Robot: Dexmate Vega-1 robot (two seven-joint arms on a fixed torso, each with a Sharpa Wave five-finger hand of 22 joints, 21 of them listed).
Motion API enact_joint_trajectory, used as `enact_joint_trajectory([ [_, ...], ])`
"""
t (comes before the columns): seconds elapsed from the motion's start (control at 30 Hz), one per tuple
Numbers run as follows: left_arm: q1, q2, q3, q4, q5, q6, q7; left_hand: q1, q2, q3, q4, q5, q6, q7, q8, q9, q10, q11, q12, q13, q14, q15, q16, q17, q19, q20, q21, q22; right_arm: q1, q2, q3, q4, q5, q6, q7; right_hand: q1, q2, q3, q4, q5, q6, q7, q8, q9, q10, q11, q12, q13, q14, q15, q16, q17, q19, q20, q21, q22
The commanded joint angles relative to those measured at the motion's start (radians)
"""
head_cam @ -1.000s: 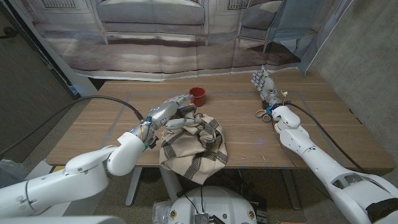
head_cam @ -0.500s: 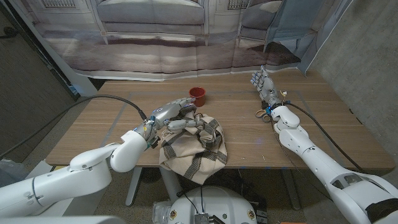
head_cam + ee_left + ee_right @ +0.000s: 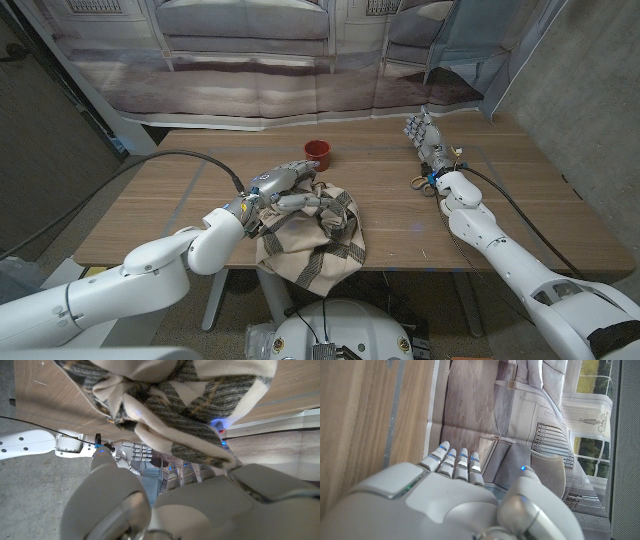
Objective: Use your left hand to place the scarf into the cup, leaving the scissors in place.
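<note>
The left hand [image 3: 285, 188] has its fingers [image 3: 300, 200] extended over the upper folds of the plaid scarf [image 3: 312, 238], gripping nothing. In the left wrist view the fingers are hidden behind the hand's back, and a knot of cream and grey-striped fabric [image 3: 170, 405] fills the space just beyond it, gathered into thick twisted folds.

The scarf lies at the near middle of the table [image 3: 180, 215], and its lower part hangs over the near edge. Its long axis runs from the bunched end, which points toward the cup, down to the draped end nearest the robot. The small red cup [image 3: 317, 154] stands upright just beyond the left hand, apart from the scarf.

The right hand [image 3: 424, 135] is held in the air above the right of the table, fingers straight, close together and holding nothing; the right wrist view shows the fingertips [image 3: 455, 460] lined up side by side above the wood. The scissors [image 3: 424, 181] lie just beside that wrist, pale handles toward the table's middle.

The table is light wood with faint tape lines. Behind it hangs a printed backdrop [image 3: 270, 60] of panelled walls and a plank floor, with a grey concrete wall on the right.
</note>
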Motion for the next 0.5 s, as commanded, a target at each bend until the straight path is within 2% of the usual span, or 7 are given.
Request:
enact_joint_trajectory([
  [0.03, -0.028, -0.019, 0.043, -0.005, 0.030, 0.046, -0.033, 0.012, 0.001, 0.001, -0.006, 0.007, 0.006, -0.006, 0.008, 0.003, -0.001, -0.007, 0.005, 0.005, 0.003, 0.000, 0.003, 0.005, 0.009, 0.004, -0.002, 0.002, 0.008, 0.010, -0.001, 0.019, 0.002, 0.012, 0.009, 0.000, 0.006, -0.002, -0.002, -0.002, 0.003, -0.001, -0.005, 0.005, 0.008, -0.004, -0.002, 0.003, 0.007, 0.000, -0.006, 0.001, -0.001, 0.007, -0.001, 0.006],
  [0.17, -0.048, -0.051, 0.101, -0.019, 0.129, 0.136, -0.052, 0.015, 0.002, 0.000, -0.007, 0.008, 0.006, -0.006, 0.008, 0.003, 0.000, -0.008, 0.005, 0.005, 0.004, 0.000, 0.003, 0.005, 0.009, 0.004, -0.003, 0.002, 0.012, 0.012, -0.003, 0.025, 0.002, 0.011, 0.013, 0.000, 0.007, -0.003, -0.002, -0.002, 0.002, -0.002, -0.005, 0.005, 0.008, -0.004, -0.003, 0.003, 0.008, 0.002, -0.005, 0.001, -0.001, 0.008, -0.001, 0.006],
  [0.3, -0.053, -0.048, 0.098, -0.011, 0.100, 0.110, -0.057, 0.018, 0.003, 0.000, -0.008, 0.009, 0.006, -0.006, 0.007, 0.003, 0.000, -0.008, 0.005, 0.005, 0.003, 0.000, 0.003, 0.005, 0.009, 0.004, -0.004, 0.002, 0.016, 0.014, -0.005, 0.031, 0.003, 0.010, 0.018, -0.001, 0.007, -0.003, -0.002, -0.002, 0.001, -0.002, -0.005, 0.005, 0.008, -0.005, -0.003, 0.003, 0.008, 0.001, -0.005, 0.001, -0.001, 0.008, -0.001, 0.006],
  [0.43, -0.065, -0.062, 0.127, -0.020, 0.150, 0.157, -0.072, 0.021, 0.004, 0.000, -0.009, 0.010, 0.006, -0.006, 0.007, 0.003, -0.001, -0.009, 0.004, 0.005, 0.003, 0.000, 0.003, 0.005, 0.009, 0.004, -0.005, 0.002, 0.021, 0.017, -0.006, 0.038, 0.004, 0.013, 0.023, -0.001, 0.007, -0.003, -0.002, -0.002, 0.001, -0.003, -0.005, 0.005, 0.008, -0.005, -0.003, 0.003, 0.008, 0.001, -0.006, 0.001, -0.001, 0.008, -0.001, 0.006],
  [0.5, -0.088, -0.093, 0.188, -0.032, 0.270, 0.259, -0.101, 0.022, 0.004, -0.001, -0.010, 0.010, 0.007, -0.005, 0.007, 0.003, -0.001, -0.009, 0.004, 0.005, 0.003, 0.000, 0.003, 0.005, 0.009, 0.004, -0.005, 0.002, 0.023, 0.019, -0.006, 0.040, 0.005, 0.015, 0.026, -0.001, 0.007, -0.004, -0.003, -0.002, 0.001, -0.002, -0.005, 0.005, 0.008, -0.004, -0.003, 0.003, 0.008, 0.001, -0.005, 0.001, -0.001, 0.009, -0.001, 0.006],
])
